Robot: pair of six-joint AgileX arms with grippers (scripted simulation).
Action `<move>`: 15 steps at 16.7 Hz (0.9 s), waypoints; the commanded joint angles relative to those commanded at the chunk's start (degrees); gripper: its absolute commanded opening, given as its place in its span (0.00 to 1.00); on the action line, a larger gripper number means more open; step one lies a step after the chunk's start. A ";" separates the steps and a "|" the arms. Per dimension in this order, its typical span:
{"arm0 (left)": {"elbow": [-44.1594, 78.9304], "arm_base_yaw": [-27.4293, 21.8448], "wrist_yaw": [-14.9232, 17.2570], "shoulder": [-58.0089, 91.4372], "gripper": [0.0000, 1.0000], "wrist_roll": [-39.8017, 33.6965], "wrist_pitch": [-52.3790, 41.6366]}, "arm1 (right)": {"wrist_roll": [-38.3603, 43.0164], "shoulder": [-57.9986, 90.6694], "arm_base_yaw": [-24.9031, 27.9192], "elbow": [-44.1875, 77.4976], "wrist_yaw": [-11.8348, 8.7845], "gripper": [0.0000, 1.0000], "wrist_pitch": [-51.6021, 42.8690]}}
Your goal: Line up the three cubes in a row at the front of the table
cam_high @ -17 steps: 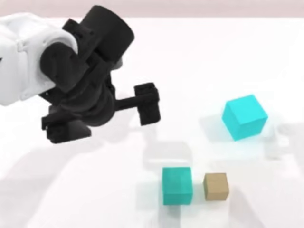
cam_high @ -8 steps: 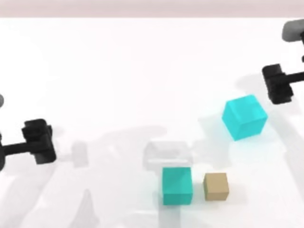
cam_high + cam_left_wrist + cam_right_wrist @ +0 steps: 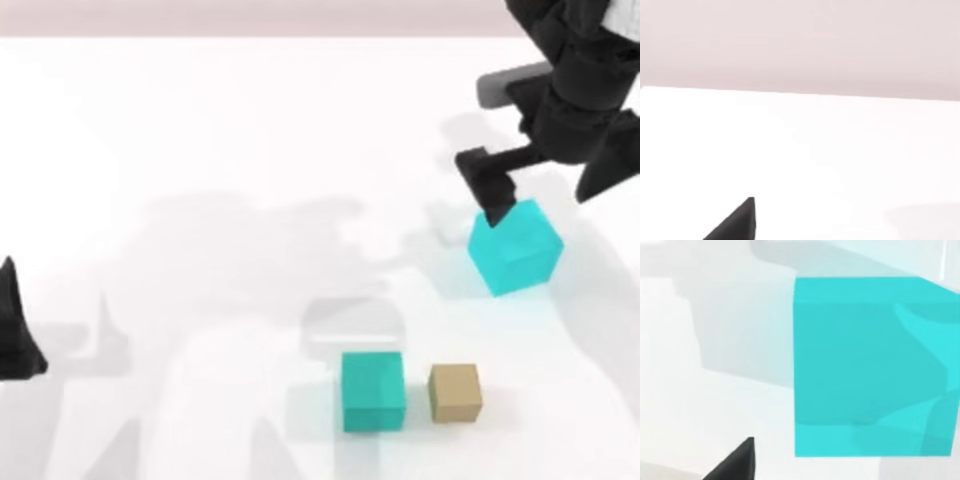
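Observation:
Near the table's (image 3: 200,150) front, the teal cube (image 3: 373,391) and the small tan-brown cube (image 3: 455,392) sit side by side with a narrow gap. Farther back on the right, the larger cyan cube (image 3: 515,247) lies turned at an angle. My right gripper (image 3: 548,185) hangs open just behind and above it, with one finger (image 3: 490,190) at its back left corner. The cyan cube (image 3: 865,365) fills much of the right wrist view beyond one dark fingertip (image 3: 742,460). Only a dark tip of my left gripper (image 3: 15,340) shows at the left edge.
A pale pinkish strip (image 3: 250,18) runs along the table's far edge. The left wrist view holds bare white table (image 3: 815,165) and one dark fingertip (image 3: 740,222). Grey shadows of the arms lie across the middle.
My left arm has pulled back from the middle to the left edge. My right arm has come in from the right to the cyan cube. No cube has moved.

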 joint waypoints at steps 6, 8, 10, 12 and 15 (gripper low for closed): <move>-2.98 2.07 0.19 -4.66 1.00 2.80 3.62 | 0.05 4.02 0.73 4.15 0.06 1.00 -2.28; -2.98 2.07 0.19 -4.66 1.00 2.80 3.62 | 0.05 3.99 0.44 4.10 0.05 1.00 -2.21; -2.98 2.07 0.19 -4.66 1.00 2.80 3.62 | -0.02 4.25 0.53 3.27 0.06 1.00 -1.28; -2.98 2.07 0.19 -4.66 1.00 2.80 3.62 | -0.04 5.12 0.64 0.82 0.07 1.00 1.98; -2.98 2.07 0.19 -4.66 1.00 2.80 3.62 | 0.11 7.22 0.72 -4.15 0.09 1.00 9.61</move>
